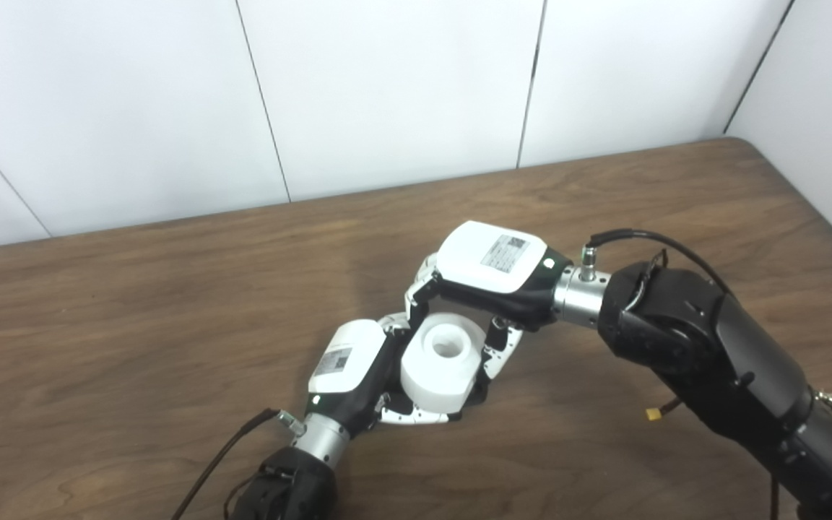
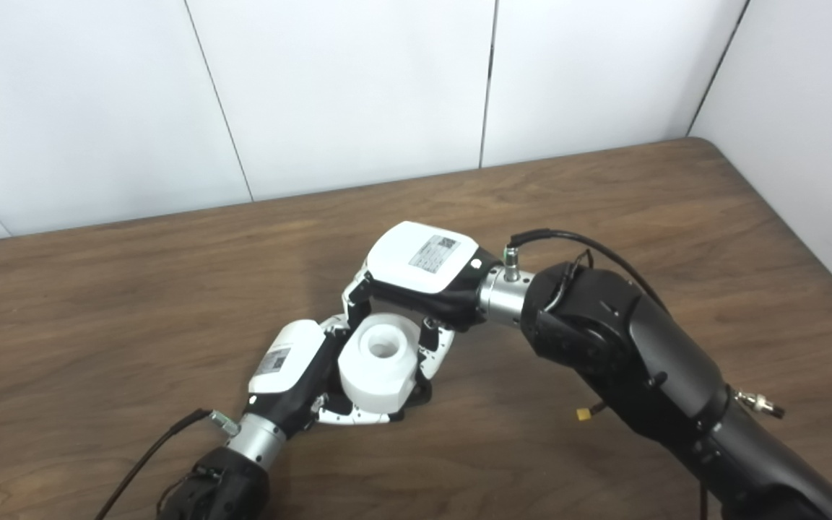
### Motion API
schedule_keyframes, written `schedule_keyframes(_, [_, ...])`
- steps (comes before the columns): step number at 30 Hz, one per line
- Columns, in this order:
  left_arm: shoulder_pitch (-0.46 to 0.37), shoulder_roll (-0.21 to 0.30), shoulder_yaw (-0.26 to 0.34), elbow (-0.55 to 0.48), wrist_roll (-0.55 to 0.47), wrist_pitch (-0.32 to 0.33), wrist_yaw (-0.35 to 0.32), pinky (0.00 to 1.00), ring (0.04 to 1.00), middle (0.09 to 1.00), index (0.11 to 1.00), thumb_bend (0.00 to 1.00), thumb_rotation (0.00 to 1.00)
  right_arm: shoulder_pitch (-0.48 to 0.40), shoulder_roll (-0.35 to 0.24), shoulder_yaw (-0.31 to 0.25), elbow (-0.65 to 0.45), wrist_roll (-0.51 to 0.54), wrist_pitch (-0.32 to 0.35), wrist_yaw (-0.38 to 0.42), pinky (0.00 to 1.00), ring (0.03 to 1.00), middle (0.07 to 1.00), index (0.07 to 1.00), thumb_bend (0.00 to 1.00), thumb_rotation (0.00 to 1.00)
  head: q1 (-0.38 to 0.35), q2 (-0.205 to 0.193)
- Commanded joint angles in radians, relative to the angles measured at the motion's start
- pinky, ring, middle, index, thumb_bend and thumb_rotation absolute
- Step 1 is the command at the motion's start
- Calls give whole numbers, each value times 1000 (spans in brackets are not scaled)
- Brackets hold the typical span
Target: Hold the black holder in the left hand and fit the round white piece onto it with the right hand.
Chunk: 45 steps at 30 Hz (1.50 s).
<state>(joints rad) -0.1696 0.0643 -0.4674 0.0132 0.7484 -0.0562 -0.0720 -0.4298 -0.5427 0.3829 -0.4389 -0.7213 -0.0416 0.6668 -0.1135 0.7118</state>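
The round white piece (image 1: 439, 361), a thick ring with a hole in its top, stands upright between my two hands near the table's middle. Only a dark sliver of the black holder (image 1: 479, 392) shows at its lower right; the rest is hidden under the white piece and my fingers. My left hand (image 1: 351, 365) comes up from below and curls its fingers (image 1: 416, 417) around the base. Reaching in from the right, my right hand (image 1: 488, 263) is closed on the upper part of the white piece, with fingers on its far-left side and its right side.
The brown wooden table (image 1: 134, 325) runs back to white wall panels (image 1: 387, 94), and another wall meets its right edge. A black cable (image 1: 221, 455) trails from my left wrist. A small yellow connector (image 1: 653, 414) hangs under my right forearm.
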Motion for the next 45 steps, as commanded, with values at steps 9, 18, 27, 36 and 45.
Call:
schedule_keyframes(9, [-18,-12,-9,-3,-14,-18,3,993,846,716,482,523,55,-36,4,-37,-34,-39,-12,11,580,725,628,477,522,131,1,1])
schedule_keyframes(18, [-22,-5,-6,4,-19,-28,5,991,846,716,482,523,55,19,8,-39,-46,-45,-84,-33,594,720,631,477,523,131,-1,-4])
schedule_keyframes(27, [-23,1,-2,11,-21,-34,5,989,847,717,482,523,55,54,14,-33,-57,-114,-173,-86,609,715,623,477,523,132,0,-8])
schedule_keyframes(36, [-23,2,3,16,-21,-40,7,993,846,718,482,523,55,31,15,-51,-71,-142,-207,-99,600,709,621,476,522,131,-2,-12])
schedule_keyframes(45, [-22,2,8,22,-21,-45,6,994,848,723,482,523,55,57,22,-45,-91,-170,-237,-90,603,705,625,476,523,133,-1,-14])
